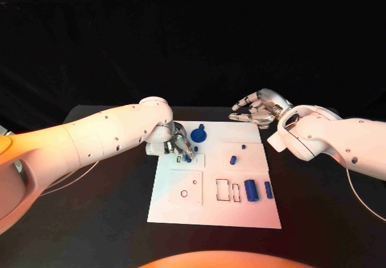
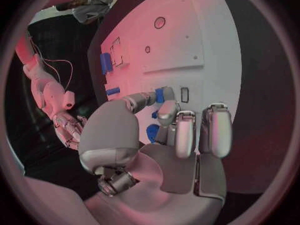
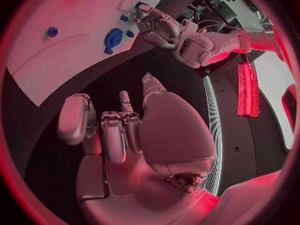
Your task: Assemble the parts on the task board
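The white task board (image 1: 217, 209) lies in the middle of the table. My left hand (image 1: 178, 145) hangs over its far left part and pinches a small blue part (image 2: 160, 95) between thumb and a finger, right above a small rectangular slot (image 1: 178, 159). A round blue part (image 1: 198, 134) lies just beyond the hand. Two small blue parts (image 1: 244, 147) (image 1: 232, 160) sit right of it. Two blue cylinders (image 1: 251, 190) (image 1: 269, 190) lie near the board's right edge. My right hand (image 1: 256, 109) hovers off the board past its far right corner, fingers loosely bent and apart, holding nothing.
Outlined rectangular recesses (image 1: 227, 190) and a round hole (image 1: 184, 194) mark the board's near half. Black table (image 1: 105, 223) surrounds the board. In the right wrist view the board (image 3: 62, 60) and my left hand (image 3: 159, 25) lie beyond my right hand (image 3: 125, 135).
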